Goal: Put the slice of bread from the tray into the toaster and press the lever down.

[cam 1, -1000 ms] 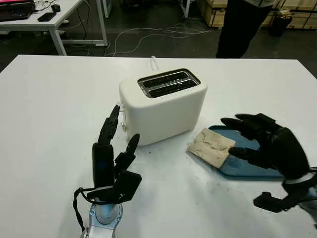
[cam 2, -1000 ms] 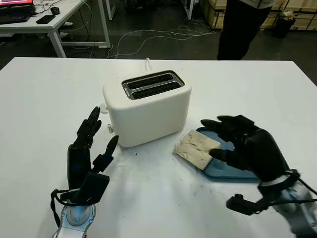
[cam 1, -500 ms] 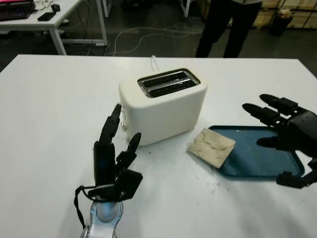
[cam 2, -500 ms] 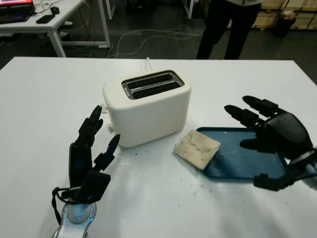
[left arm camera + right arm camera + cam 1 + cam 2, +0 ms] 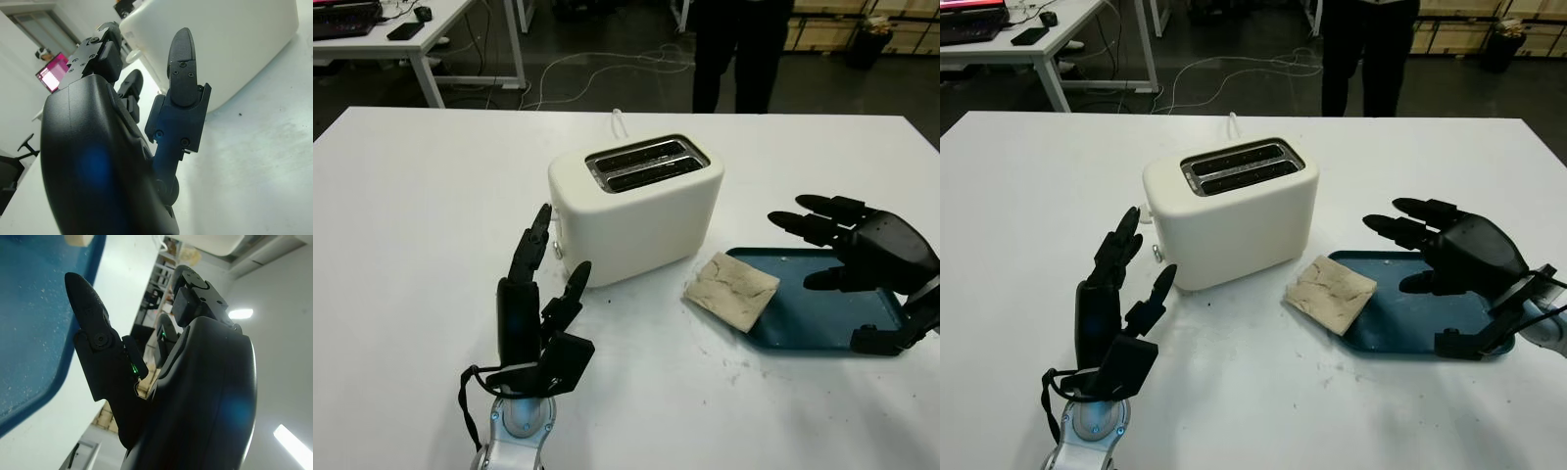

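So the bread slice [image 5: 732, 291] is lying half off the blue tray [image 5: 822, 313], overhanging onto the table [image 5: 411, 196] beside the toaster [image 5: 636, 211]. Right hand [image 5: 862, 255] is hovering open above the tray, left hand [image 5: 533, 313] is waiting open by the toaster. I'm guessing a clumsy pinch could just shove the slice off.

Lab/workshop: floor cables [image 5: 607, 69], desk w/ laptop [image 5: 342, 18], crates [image 5: 827, 22].

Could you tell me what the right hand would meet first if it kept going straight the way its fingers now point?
Probably the toaster: the open right hand hovers above the blue tray, seemingly too high to reach the bread slice.
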